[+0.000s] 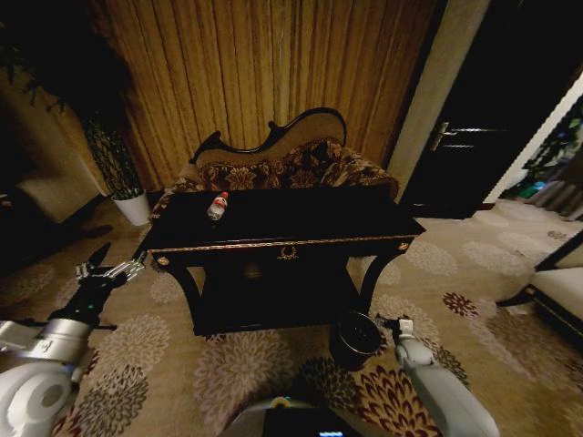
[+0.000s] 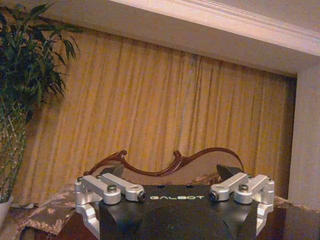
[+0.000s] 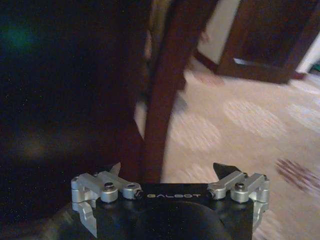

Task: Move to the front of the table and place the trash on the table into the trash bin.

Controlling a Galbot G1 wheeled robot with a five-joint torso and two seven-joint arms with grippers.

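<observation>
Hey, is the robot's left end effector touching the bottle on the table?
Apart. The head view shows the left end effector out beyond the table's left end, part of the tabletop between it and the bottle.

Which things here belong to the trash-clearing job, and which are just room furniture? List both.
Part of the job:
- table
- bottle with red cap on the tabletop
- trash bin on the carpet by the table's front right leg
- left gripper, open, left of the table
- right gripper, open, beside the bin

Just standing about:
- floral sofa
- plant in white pot
- curtain
</observation>
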